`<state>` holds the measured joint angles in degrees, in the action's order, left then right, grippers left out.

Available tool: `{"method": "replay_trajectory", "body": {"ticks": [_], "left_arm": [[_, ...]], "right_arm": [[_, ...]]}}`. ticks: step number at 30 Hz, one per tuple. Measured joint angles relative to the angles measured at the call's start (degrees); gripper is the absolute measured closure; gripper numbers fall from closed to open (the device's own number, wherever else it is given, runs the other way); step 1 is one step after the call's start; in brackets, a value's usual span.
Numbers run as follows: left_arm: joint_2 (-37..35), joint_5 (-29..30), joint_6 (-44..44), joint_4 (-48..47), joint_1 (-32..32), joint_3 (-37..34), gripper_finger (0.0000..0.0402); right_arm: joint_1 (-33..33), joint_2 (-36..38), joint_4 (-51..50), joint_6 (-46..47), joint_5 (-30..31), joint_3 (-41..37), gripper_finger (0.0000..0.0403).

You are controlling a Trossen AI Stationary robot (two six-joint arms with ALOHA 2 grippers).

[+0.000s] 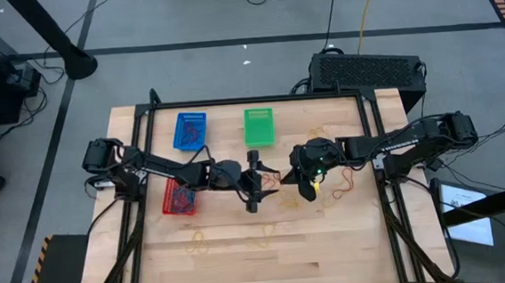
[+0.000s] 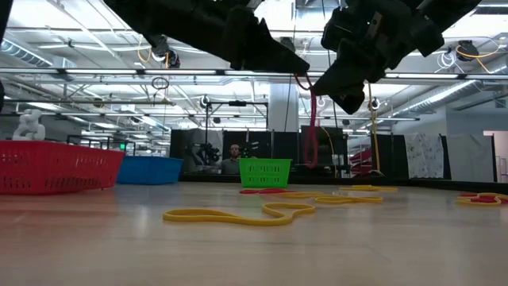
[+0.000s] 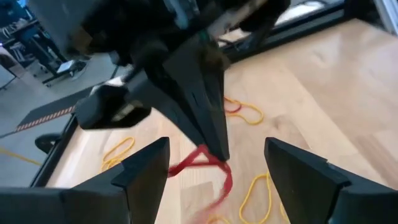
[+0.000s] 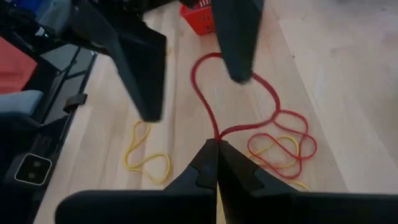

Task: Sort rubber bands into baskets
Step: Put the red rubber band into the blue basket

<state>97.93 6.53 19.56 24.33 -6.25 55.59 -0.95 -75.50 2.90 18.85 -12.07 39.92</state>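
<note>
Three small rectangular mesh plastic baskets sit on the pale wooden counter: the blue basket at upper left of the high view holds a few thin bands, the green basket to its right at upper centre shows nothing inside that can be made out, and the red basket at left of centre holds a tangle of red and blue loops. The right gripper is clenched on a long red rubber band, which hangs from it at the middle of the counter. The left gripper stands released, its two dark fingers spread on either side of that band. Loose yellow rubber bands lie in the lower centre of the high view, and red and yellow ones are heaped below the right gripper.
</note>
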Motion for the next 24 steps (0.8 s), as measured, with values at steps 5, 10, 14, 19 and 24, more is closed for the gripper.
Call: {"method": "replay_trajectory", "body": {"ticks": [5, 10, 14, 19, 24], "left_arm": [[0.0, -0.6, 0.2, -0.1, 0.3, 0.0, 0.0133], [0.0, -0.9, -1.2, 0.4, 0.5, 0.0, 0.0143], [0.0, -0.8, -1.3, 0.2, 0.7, 0.0, 0.0188], [0.0, -0.8, -1.2, 0.0, 0.6, 0.0, 0.0291], [0.0, -0.8, -1.1, 0.4, 0.6, 0.0, 0.039]], "right_arm": [[0.0, 0.0, 0.4, 0.2, 0.0, 0.0, 0.0402], [0.0, 0.0, 1.7, 1.3, 0.0, 0.0, 0.0402], [0.0, 0.0, 2.1, 1.5, -0.2, 0.0, 0.0402], [0.0, 0.0, 2.2, 1.4, -0.2, 0.0, 0.0402], [0.0, 0.0, 2.2, 1.3, -0.2, 0.0, 0.0403]]}}
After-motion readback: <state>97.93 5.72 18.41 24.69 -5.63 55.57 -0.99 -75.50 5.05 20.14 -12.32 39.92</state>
